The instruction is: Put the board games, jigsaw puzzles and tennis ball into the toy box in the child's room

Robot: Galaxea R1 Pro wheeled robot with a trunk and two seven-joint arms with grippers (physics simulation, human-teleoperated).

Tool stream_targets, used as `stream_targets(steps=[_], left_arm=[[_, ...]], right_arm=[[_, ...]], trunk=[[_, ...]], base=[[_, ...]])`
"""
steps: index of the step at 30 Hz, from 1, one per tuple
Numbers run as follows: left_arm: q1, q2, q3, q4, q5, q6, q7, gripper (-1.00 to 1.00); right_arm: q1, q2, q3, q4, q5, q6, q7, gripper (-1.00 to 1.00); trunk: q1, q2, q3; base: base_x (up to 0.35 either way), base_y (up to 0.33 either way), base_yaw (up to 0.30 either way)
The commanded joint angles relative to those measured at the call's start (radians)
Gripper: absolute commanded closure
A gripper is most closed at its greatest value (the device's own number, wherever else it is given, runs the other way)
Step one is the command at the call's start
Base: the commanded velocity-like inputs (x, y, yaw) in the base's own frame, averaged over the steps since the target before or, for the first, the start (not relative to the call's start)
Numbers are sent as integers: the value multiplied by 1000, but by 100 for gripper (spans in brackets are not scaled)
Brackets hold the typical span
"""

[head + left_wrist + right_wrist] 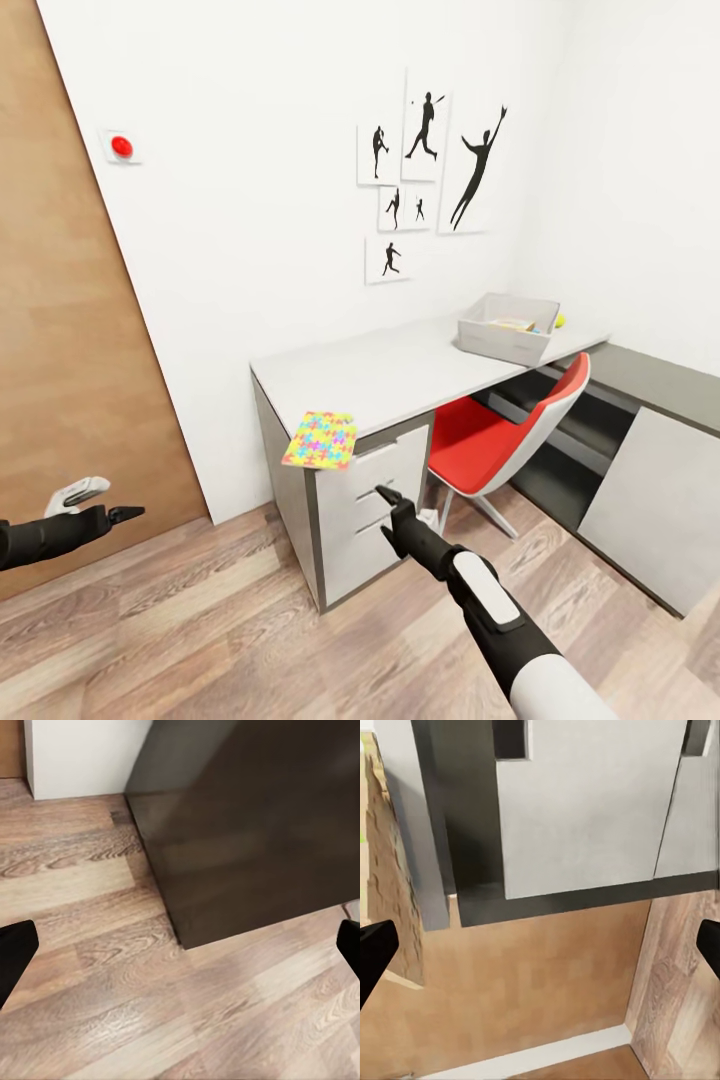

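One jigsaw puzzle (320,440), bright with many colours, is seen at the near corner of the table (400,370), hanging partly over the front edge above the drawers (375,505). The toy box (508,328) is set far along the same table, close to the wall end, and something flat can be made out inside it, though what it is cannot be told. A small yellow-green bit that may be the tennis ball (560,321) is peeking out just beside the box, at its far side. A red chair (510,435) is tucked under the table between the puzzle and the box. The right gripper (385,495) is held low in front of the drawers, just under the puzzle, and nothing is held in it; its fingers are spread wide in the right wrist view. The left gripper (125,515) is held out by the brown door (70,330), well apart from the table, also wide and with nothing in it. The step in hand is judged to be the picking up of this puzzle. Next, the right gripper should be lifted to the table edge and closed on the part of the puzzle that hangs over, and then the puzzle can be carried along to the box.
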Motion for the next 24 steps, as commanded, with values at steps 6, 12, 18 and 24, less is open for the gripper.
stream_targets(steps=[6, 12, 18, 24], left_arm=[[-6, -9, -8, 4, 2, 6, 2, -100], [-9, -26, -13, 11, 3, 5, 1, -100], [-9, -58, -22, 12, 1, 5, 3, -100], [-9, -63, -23, 12, 2, 5, 0, -100]], right_arm=[[-1, -5, -2, 3, -13, 10, 9, -100], [-1, -6, -8, 3, -19, 12, 13, -100], [-1, -7, -8, 3, -18, 9, 62, -100], [-1, -7, -9, 5, -15, 8, 145, -100]], trunk=[[23, -43, -20], [46, -85, -39], [65, -120, -54], [65, -120, -54]], base=[[0, 0, 0], [0, 0, 0], [0, 0, 0], [0, 0, 0]])
